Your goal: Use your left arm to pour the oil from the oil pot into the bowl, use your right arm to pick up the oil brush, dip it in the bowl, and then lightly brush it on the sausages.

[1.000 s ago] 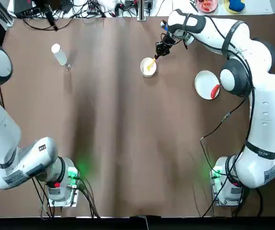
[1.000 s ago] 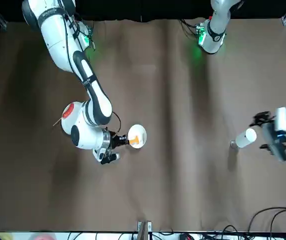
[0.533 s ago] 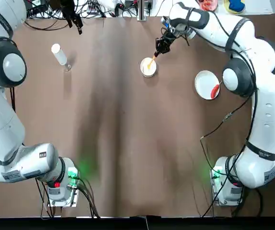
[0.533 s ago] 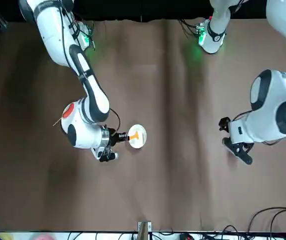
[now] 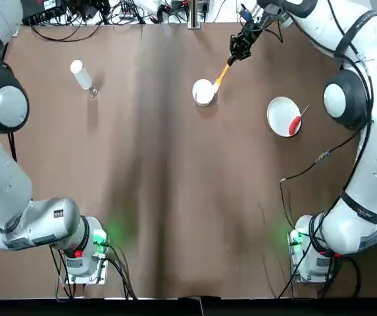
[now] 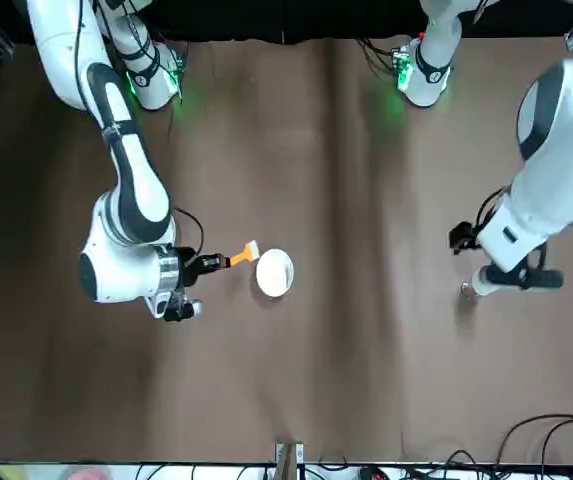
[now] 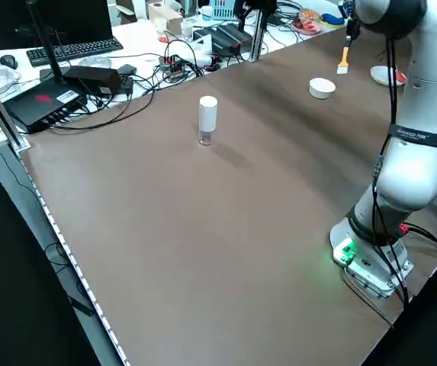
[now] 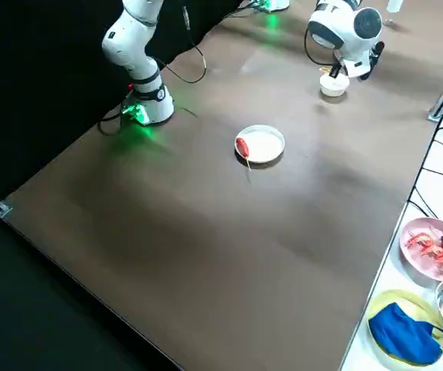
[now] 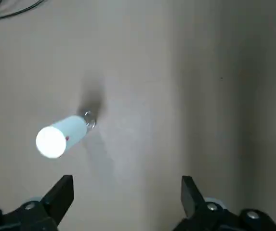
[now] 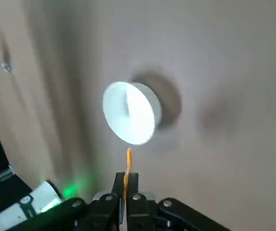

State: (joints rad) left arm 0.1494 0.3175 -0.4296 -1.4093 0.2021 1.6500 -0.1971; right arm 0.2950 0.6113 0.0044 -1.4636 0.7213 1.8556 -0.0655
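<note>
Your right tool (image 5: 241, 45) is staying clamped on the brush (image 5: 222, 73) by its orange handle. Compared with half a second ago, the brush is no longer dipping into the bowl (image 5: 203, 92); you are holding it raised, bristle end just beside the bowl's rim in the top view. Judgement: the dip is finished, and carrying the brush to the sausage is the next step.

The sausage (image 5: 295, 123) is lying on the plate (image 5: 280, 113), well apart from the bowl, on the right side of the tabletop (image 5: 175, 184).

Your left tool (image 9: 123, 202) is hovering above the oil bottle (image 9: 59, 137) with its fingers (image 9: 60, 195) spread apart, holding nothing. The bottle is standing upright on the tabletop, far to the left of the bowl, so the left arm's part is looking complete.
</note>
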